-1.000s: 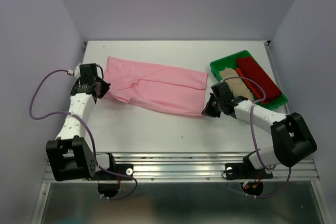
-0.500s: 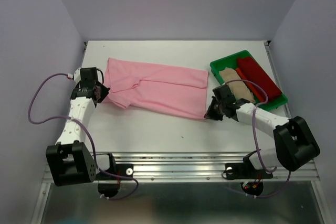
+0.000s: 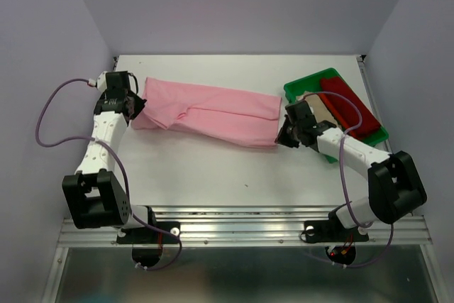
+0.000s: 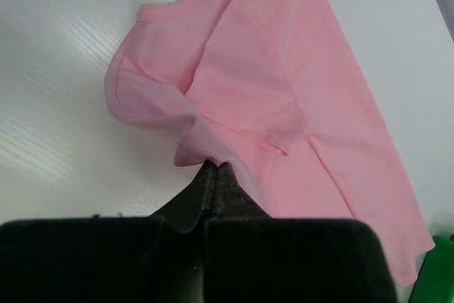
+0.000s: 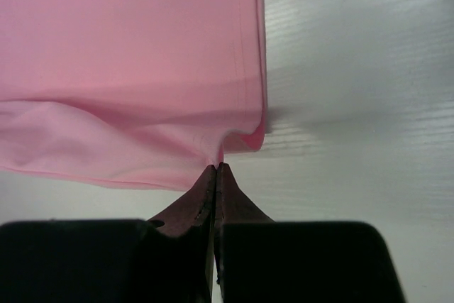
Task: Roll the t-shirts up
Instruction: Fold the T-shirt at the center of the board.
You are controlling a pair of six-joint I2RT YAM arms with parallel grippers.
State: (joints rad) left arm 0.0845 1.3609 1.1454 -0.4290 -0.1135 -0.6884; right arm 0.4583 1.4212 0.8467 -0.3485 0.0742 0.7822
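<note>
In the top view, the pink t-shirt lay stretched across the middle of the table, folded into a long band running from left to right. The left gripper met its left end and the right gripper its near right corner, but from above both sets of jaws were too small and dark to read. The green tray stood just beside the shirt's right end. The dark red t-shirt lay inside it, and the beige t-shirt beside that was largely covered by the right arm and its cable.

In the left wrist view, the left gripper was clenched on a pinch of the pink t-shirt at a sleeve hem. The cloth bunched into a loose fold to the left, and the far end lay in frame next to a sliver of green.

In the right wrist view, the right gripper was clamped on the pink t-shirt at its folded corner. The fabric puckered at the tips, and the rest was cut off at the top and left.
</note>
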